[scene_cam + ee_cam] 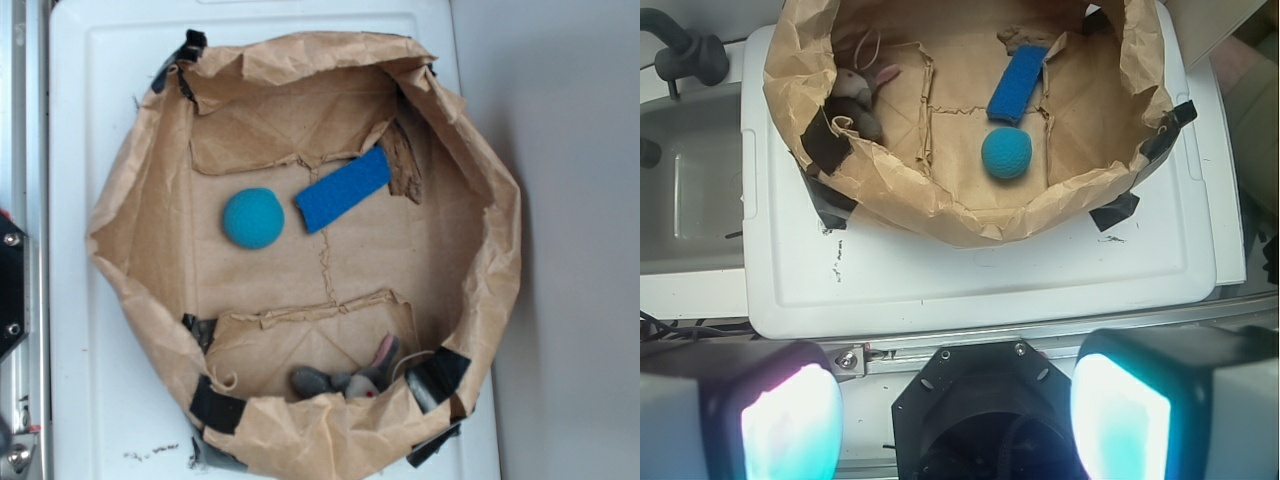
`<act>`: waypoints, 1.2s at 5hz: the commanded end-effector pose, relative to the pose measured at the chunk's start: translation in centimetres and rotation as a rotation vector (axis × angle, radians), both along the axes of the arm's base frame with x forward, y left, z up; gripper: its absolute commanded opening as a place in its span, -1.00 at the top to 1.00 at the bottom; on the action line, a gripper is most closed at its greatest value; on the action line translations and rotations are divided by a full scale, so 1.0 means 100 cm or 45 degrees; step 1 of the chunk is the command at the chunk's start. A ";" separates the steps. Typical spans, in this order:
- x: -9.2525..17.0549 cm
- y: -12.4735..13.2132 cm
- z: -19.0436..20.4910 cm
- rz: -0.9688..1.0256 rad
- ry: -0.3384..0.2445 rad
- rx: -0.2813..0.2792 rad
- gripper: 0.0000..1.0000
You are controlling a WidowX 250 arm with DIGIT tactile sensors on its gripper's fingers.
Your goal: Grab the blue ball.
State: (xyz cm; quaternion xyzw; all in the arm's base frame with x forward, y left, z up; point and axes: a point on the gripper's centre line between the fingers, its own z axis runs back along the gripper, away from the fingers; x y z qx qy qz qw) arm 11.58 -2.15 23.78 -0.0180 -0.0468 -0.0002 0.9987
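So the hand point(955, 415) is spread wide open with nothing in it, both fingers point(790, 425) sitting at the bottom edge of the wrist view, back off the white worktop point(970, 280). Well ahead of it is the crumpled brown paper bag point(940, 205), rolled down into a sort of bowl. The blue ball point(1006, 153) rests on the bag floor, ahead and slightly right of the hand, with the blue sponge point(1018, 84) just beyond it, nearly touching. A grey toy mouse point(856, 100) lies far off to the left against the bag wall.

Tool point(955, 415) spread wide, holding nothing, two pale pads point(790, 425) facing the wrist camera
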 end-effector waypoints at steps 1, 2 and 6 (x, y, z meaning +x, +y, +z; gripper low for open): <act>0.000 0.000 0.000 0.000 0.000 0.000 -1.00; -0.019 -0.019 0.001 -0.029 -0.056 0.009 -1.00; 0.025 -0.010 -0.011 -0.026 -0.118 -0.015 -1.00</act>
